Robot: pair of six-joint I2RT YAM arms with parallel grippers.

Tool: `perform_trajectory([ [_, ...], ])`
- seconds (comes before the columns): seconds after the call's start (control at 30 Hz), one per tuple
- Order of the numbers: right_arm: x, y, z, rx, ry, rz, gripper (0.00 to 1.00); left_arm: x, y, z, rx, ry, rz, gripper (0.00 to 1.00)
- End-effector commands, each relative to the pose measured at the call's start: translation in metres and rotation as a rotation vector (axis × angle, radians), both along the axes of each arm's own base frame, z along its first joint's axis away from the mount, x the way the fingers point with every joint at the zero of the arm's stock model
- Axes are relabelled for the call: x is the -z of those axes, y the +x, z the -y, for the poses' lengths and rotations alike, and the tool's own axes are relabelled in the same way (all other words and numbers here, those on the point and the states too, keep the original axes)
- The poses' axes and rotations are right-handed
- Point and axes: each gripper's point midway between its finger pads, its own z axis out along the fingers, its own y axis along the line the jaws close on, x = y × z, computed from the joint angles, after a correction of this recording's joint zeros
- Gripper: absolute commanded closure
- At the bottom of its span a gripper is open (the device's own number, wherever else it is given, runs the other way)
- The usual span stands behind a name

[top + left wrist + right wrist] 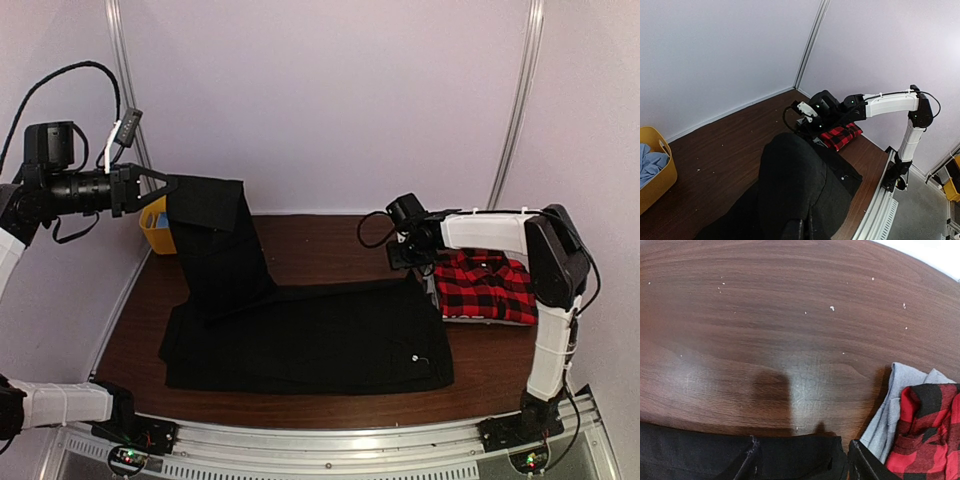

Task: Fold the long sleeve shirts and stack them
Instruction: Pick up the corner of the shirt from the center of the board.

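The black shirt [310, 335] lies spread across the table's middle. Its left part is pulled up off the table and hangs in a fold. My left gripper [172, 185] is raised high at the left and shut on that lifted cloth; the left wrist view shows its fingers [807, 225] closed on black fabric [800, 180]. My right gripper [415, 268] is low at the shirt's far right corner. Its open jaws [805, 465] straddle the black edge [790, 457]. The red-and-black plaid shirt [487, 288] lies folded at the right, beside the right gripper [927, 440].
A yellow bin [155, 225] with blue cloth inside [647, 162] stands at the far left behind the lifted cloth. Grey cloth [895, 405] shows under the plaid shirt. White walls close the back and sides. The metal rail [350, 440] runs along the near edge.
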Motion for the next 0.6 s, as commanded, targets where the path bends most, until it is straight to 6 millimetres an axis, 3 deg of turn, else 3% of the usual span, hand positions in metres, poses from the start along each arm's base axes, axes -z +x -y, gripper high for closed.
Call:
perform_trajectory([
  [0.0,0.016,0.002,0.004,0.061,0.046,-0.015,0.42,-0.008,0.000,0.001,0.017,-0.019,0.041,1.00],
  [0.23,0.021,-0.004,0.017,0.092,0.015,-0.020,0.46,-0.006,0.001,0.002,0.018,-0.019,0.038,1.00],
  [0.57,0.029,-0.009,0.021,0.095,0.025,-0.037,0.64,-0.004,0.002,0.002,0.019,-0.018,0.037,1.00],
])
